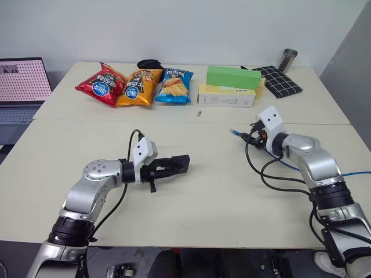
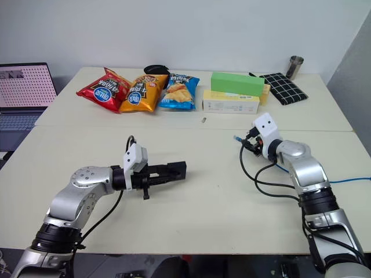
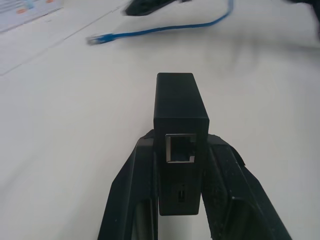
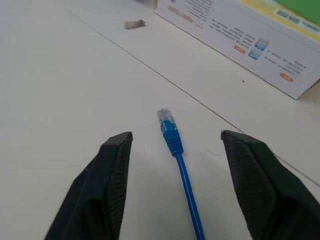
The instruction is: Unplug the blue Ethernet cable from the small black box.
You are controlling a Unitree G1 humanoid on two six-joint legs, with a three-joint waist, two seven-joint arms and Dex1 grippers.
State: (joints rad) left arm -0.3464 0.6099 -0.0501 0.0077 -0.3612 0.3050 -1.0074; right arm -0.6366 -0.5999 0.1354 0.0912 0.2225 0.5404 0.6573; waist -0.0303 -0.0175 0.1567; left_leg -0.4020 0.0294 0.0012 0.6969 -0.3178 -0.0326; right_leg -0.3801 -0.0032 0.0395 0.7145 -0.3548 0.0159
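My left gripper [image 1: 174,166] is shut on the small black box [image 1: 181,163] and holds it just above the table, left of centre. The box's port [image 3: 180,149] faces the left wrist camera and is empty. The blue Ethernet cable [image 3: 160,31] lies loose on the table to the right, apart from the box. Its plug [image 4: 166,120] rests on the table between the spread fingers of my right gripper [image 4: 176,137], which is open and not touching it. From there the cord [image 1: 288,164] runs back under my right arm to the table's right edge.
Along the far side lie three snack bags [image 1: 134,87], a green box [image 1: 233,76] on a yellow-white box [image 1: 226,96], a black checked cloth [image 1: 279,80] and a metal cup [image 1: 288,59]. A small scrap [image 1: 199,113] lies near the table seam. A laptop [image 1: 20,87] stands at far left.
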